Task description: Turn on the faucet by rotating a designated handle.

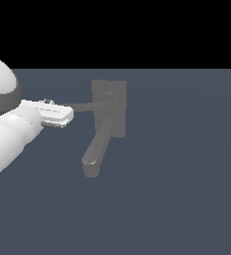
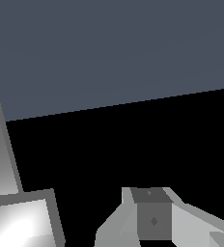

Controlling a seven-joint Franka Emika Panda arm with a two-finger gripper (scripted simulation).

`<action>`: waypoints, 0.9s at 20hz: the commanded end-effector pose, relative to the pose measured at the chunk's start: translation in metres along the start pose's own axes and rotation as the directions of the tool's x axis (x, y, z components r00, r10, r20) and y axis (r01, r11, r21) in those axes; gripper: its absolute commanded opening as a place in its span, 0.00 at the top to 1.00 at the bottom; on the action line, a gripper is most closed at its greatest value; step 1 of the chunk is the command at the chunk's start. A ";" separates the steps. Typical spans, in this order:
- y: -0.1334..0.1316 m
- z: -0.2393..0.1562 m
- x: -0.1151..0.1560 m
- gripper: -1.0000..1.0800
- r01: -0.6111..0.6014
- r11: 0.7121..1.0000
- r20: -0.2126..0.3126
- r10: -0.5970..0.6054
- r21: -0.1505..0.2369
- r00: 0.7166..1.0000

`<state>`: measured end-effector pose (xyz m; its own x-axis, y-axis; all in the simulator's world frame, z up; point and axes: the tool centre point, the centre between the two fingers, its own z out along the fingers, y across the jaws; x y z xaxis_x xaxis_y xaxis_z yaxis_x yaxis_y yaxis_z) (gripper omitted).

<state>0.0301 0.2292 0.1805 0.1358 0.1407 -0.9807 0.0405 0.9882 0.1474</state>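
Observation:
The faucet's flat back plate (image 1: 109,107) stands in the middle of the exterior view. Its thick rounded spout (image 1: 96,149) angles down toward the exterior view's left. The handle (image 1: 85,105), a thin grey bar, runs from a round hub (image 1: 110,99) on the plate out to the exterior view's left. My gripper (image 1: 62,115) lies at the handle's free end, and the white hand covers that tip. Its fingers are hidden there. The wrist view shows one grey finger (image 2: 152,218) and, beside it, a close grey bar (image 2: 3,159) over a bright grey block (image 2: 20,222).
A flat blue-grey floor (image 1: 177,189) surrounds the faucet, with black background beyond its far edge. My white arm (image 1: 8,139) fills the exterior view's left side.

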 end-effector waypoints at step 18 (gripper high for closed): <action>-0.042 -0.011 0.048 1.00 0.054 0.997 -0.092 -0.048 0.059 0.995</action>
<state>0.0237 0.1955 0.1256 0.0423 0.0999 -0.9941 0.1048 0.9891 0.1038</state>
